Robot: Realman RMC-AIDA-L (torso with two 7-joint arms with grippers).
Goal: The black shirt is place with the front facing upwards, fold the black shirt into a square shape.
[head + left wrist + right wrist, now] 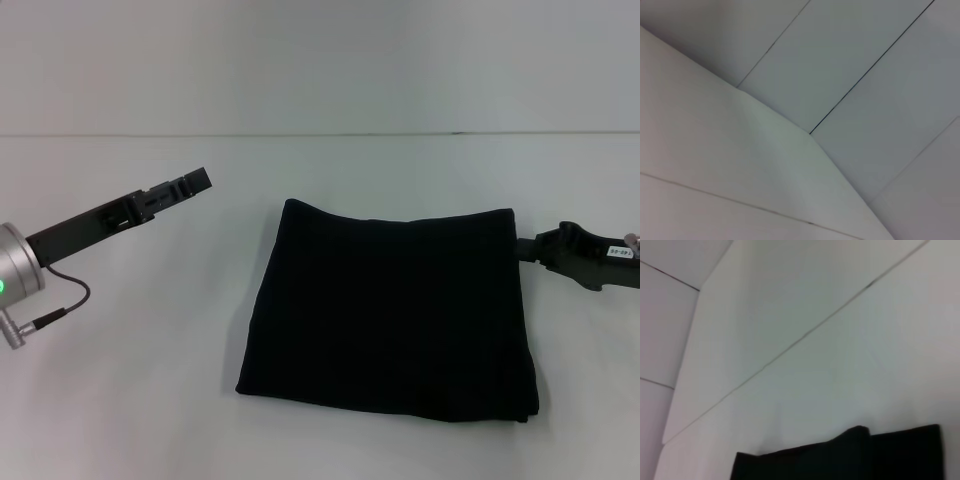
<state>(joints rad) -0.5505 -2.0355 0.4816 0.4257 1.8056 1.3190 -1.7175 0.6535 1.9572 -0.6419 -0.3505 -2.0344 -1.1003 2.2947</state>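
Note:
The black shirt (390, 310) lies folded into a rough square in the middle of the white table, with no lettering showing. My left gripper (198, 181) hangs well to the shirt's left, apart from it and holding nothing I can see. At the shirt's far right corner is my right gripper (524, 248), its tip at the cloth's edge; whether it touches the cloth is unclear. The right wrist view catches a strip of the black shirt (840, 457) along its lower edge. Only white table and wall show in the left wrist view.
The white table (130, 400) extends on all sides of the shirt and meets a white wall (320, 60) at the back. A thin cable (60, 305) loops beside the left arm's wrist.

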